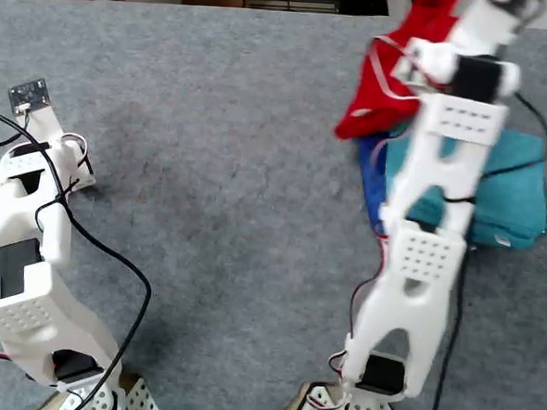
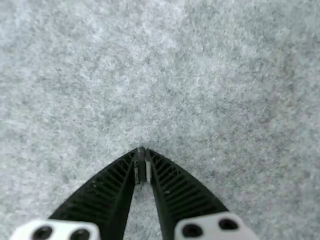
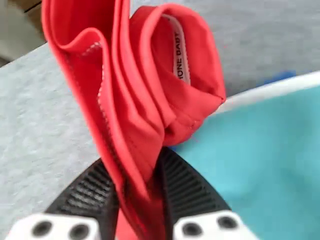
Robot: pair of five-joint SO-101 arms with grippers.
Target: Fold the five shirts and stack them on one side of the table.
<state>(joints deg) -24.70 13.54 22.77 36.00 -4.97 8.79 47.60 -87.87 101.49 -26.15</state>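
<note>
- the right gripper [image 3: 135, 167] is clamped on a bunched fold of the red shirt [image 3: 150, 85], and the cloth is squeezed between its two black ridged jaws
- in the high view the red shirt hangs crumpled at the upper right of the frame, lifted off the grey table [image 1: 211, 164]
- the teal shirt [image 1: 514, 187] lies folded at the right of the frame, partly hidden under the arm
- a blue shirt [image 1: 372, 178] peeks out at the teal shirt's left edge, just below the red one in the frame
- the left gripper [image 2: 141, 167] has its jaws together on nothing, with the tips pointing at bare table
- in the high view the left gripper's arm sits at the far left of the frame, well apart from the shirts
- the red shirt looks thin, light and floppy; it sags and rolls on itself, so it will likely hold no shape until it is laid flat
- a grip on a bunch, as now, probably leaves it dangling in a lump
- taking it by a hem, a shoulder seam or the collar near the label [image 3: 181, 52] would likely let it open out better
- the knit looks soft and not slippery, so the ridged jaws should hold it, though a single thin layer could slide free
- the red shirt seems unfolded and not yet stacked; i cannot tell how many shirts lie under the teal one
</note>
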